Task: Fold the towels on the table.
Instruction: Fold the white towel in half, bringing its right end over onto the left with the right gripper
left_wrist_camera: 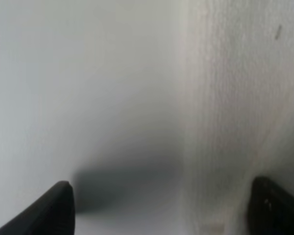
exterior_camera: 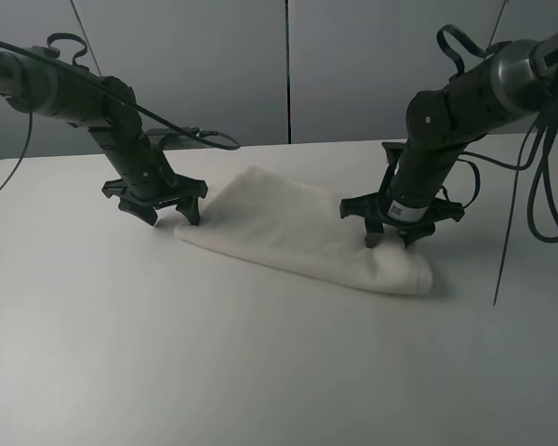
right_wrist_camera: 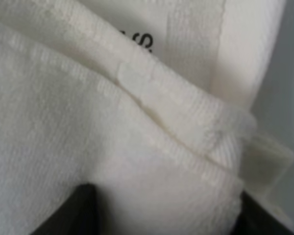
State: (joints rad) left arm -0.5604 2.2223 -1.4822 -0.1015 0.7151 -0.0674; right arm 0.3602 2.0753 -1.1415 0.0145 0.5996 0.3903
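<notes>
The white towel (exterior_camera: 302, 237) lies folded over on the table (exterior_camera: 260, 372), running from centre-left to a bunched end at the right. My left gripper (exterior_camera: 168, 213) is open at the towel's left corner. In the left wrist view its two dark fingertips (left_wrist_camera: 54, 210) stand wide apart, straddling the towel's edge (left_wrist_camera: 235, 107). My right gripper (exterior_camera: 392, 238) is closing and pressed down on the towel's right end. In the right wrist view layered towel folds (right_wrist_camera: 112, 147) fill the gap between the fingers (right_wrist_camera: 83, 210), and the woven band (right_wrist_camera: 193, 44) and dark-printed label (right_wrist_camera: 142, 41) show beyond.
A grey panelled wall (exterior_camera: 288, 65) stands behind the table. Black cables (exterior_camera: 539, 186) hang from the right arm down toward the table's right side. White tabletop stretches in front of the towel.
</notes>
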